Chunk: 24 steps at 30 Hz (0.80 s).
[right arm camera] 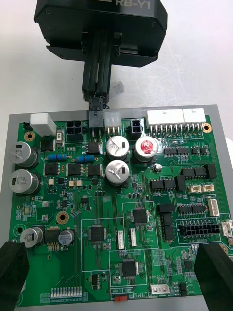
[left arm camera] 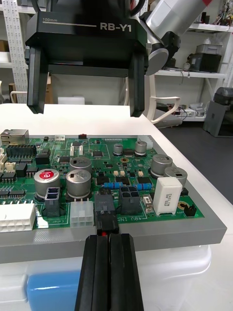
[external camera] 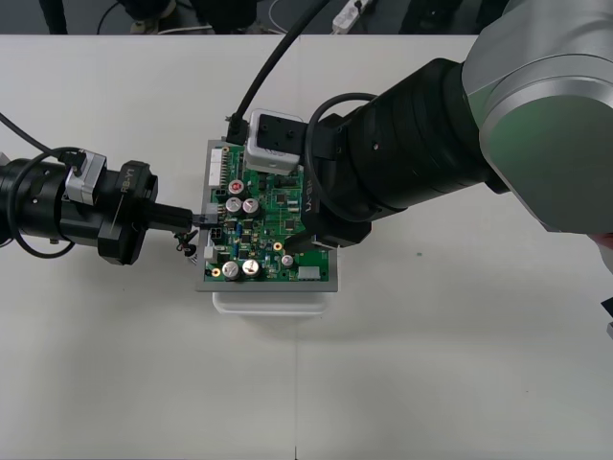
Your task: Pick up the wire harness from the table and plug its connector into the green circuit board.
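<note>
Now, left gripper [external camera: 188, 218]: level at the board's left edge, fingers shut, tips against the back of the plug.
Plug [left arm camera: 106, 219]: its nose is at a black header [left arm camera: 104, 201] on that edge. I think it is partly in, but I can't tell whether it is seated. If I move away early, it may back out.
Wires [external camera: 184, 247]: a small loop hangs just under the fingers and could snag the edge if I push on.
Board [external camera: 287, 206]: sits on the white base [external camera: 273, 305]. A skewed push could bend pins or shove it sideways.
Right gripper [left arm camera: 86, 111]: hangs over the board, jaws wide, gripping nothing. It isn't bracing the board, so any slide goes unchecked, and a drop would hit the capacitors [left arm camera: 77, 181].
</note>
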Motion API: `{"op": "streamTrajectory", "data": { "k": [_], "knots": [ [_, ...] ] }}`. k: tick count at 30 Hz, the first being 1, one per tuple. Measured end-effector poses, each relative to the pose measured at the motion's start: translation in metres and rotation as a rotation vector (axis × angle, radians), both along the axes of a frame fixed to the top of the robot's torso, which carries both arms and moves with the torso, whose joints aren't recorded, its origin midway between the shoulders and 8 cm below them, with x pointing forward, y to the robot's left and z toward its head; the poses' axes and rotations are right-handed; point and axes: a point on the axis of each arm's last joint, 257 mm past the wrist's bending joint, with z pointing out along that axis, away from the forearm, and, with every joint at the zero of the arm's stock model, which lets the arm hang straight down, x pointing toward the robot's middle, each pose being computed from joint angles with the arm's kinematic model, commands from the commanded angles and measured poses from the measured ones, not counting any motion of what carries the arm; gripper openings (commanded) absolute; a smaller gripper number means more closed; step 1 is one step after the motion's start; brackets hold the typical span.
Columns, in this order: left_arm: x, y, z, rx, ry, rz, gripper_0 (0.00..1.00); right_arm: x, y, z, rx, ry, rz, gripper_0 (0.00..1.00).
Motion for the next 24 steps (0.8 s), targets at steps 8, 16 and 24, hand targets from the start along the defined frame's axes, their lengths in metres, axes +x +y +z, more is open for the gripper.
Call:
{"op": "streamTrajectory", "data": {
  "k": [8, 16, 24],
  "knots": [
    [0.001, 0.003, 0.000, 0.008, -0.002, 0.005, 1.00, 0.000, 0.000, 0.000, 0.000, 0.000, 0.000, 1.00],
    [0.004, 0.018, 0.001, 0.042, -0.009, 0.025, 1.00, 0.000, 0.000, 0.000, 0.000, 0.000, 0.000, 1.00],
    [0.006, 0.031, 0.003, 0.068, -0.015, 0.044, 1.00, 0.000, 0.000, 0.000, -0.001, 0.000, 0.000, 1.00]
  ]
}}
